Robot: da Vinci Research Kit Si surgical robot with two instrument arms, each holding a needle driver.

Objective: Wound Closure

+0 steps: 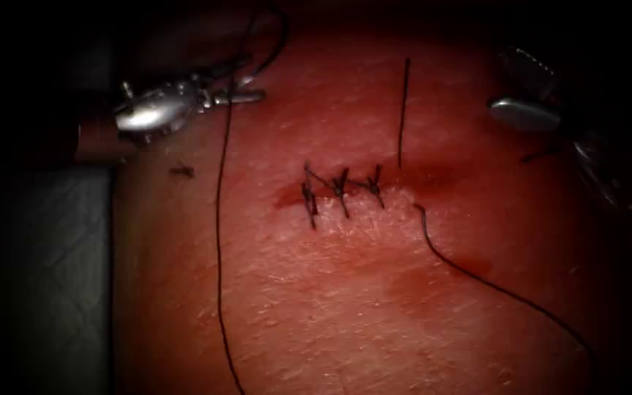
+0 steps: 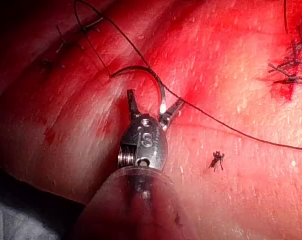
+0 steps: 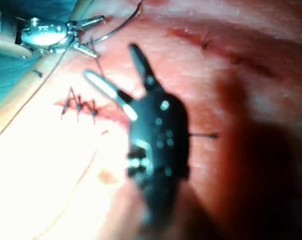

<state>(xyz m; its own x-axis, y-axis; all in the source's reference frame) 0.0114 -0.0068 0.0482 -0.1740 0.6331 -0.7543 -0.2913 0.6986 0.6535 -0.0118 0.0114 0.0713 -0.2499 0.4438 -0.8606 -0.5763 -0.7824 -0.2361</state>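
Presently: both end effectors off the cut, needle at the left tool, out of the tissue

Left end effector (image 1: 246, 93) sits far left of the cut (image 1: 345, 192), over the tissue (image 1: 345, 307); its wrist view shows the jaws spread, with the curved needle (image 2: 158, 87) rising from beside one jaw, whether pinched there or just resting I cannot tell. Needle arcs above the surface, not in the tissue. Thread (image 1: 219, 219) runs from it down the left side toward the near edge. Right end effector (image 3: 116, 75) hovers at the far right, jaws wide apart, holding nothing. Three stitches (image 1: 339, 189) cross the cut, red fluid (image 1: 290, 196) at its left end. Another thread end (image 1: 402, 110) stands up from the cut's right end; one more strand (image 1: 491, 285) trails to the near right. A small cut end of thread (image 1: 182, 172) lies left
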